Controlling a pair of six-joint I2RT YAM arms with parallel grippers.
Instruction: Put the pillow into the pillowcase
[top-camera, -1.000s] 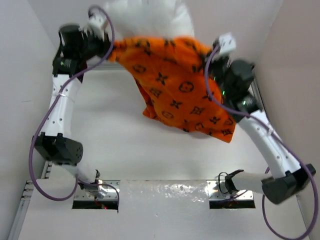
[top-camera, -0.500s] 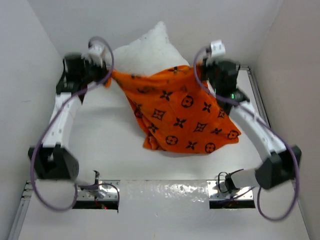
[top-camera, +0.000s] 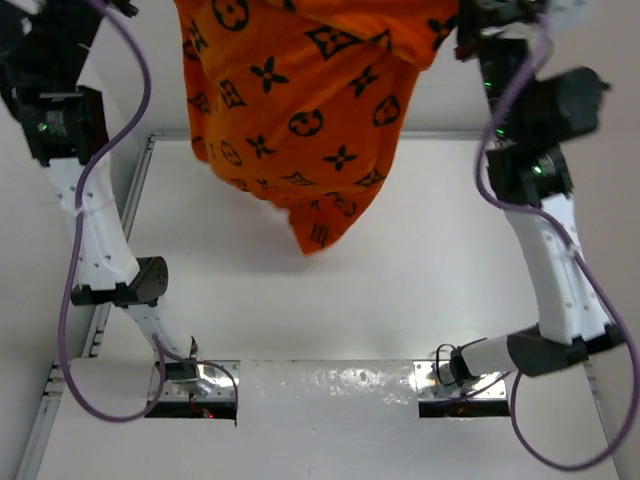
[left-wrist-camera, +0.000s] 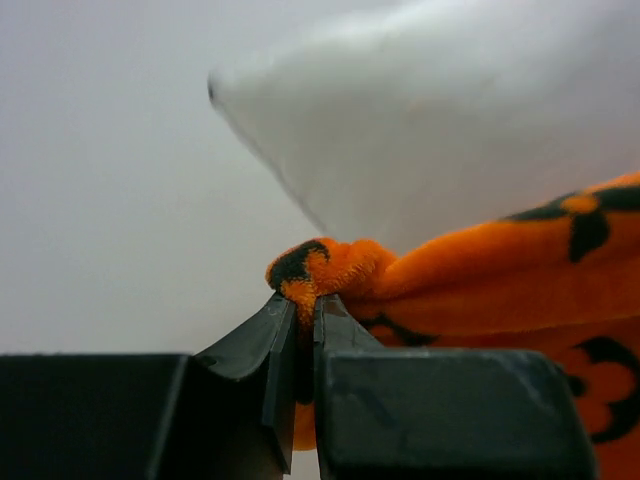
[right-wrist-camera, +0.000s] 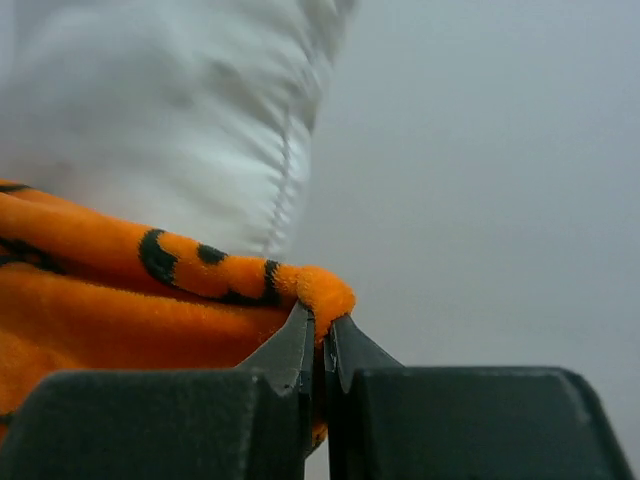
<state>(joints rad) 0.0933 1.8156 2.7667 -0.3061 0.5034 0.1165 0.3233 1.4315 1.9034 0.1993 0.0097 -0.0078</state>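
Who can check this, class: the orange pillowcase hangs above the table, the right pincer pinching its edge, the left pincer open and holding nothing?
Not quite. The left pincer is shut on a bunched edge of the pillowcase, as the left wrist view shows. The rest stands.

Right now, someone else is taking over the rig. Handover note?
Left gripper: shut, pinching a bunched bit of the pillowcase edge.
Right gripper: shut, pinching the pillowcase edge on the other side.
Pillowcase: hanging between the two arms, raised above the table.
Pillow: white bulk pokes out past the pinched edge in both wrist views. It is hidden in the top view.
Done: pillow looks at least partly inside.
Left: work the rest in. How much sticks out cannot be told from here.
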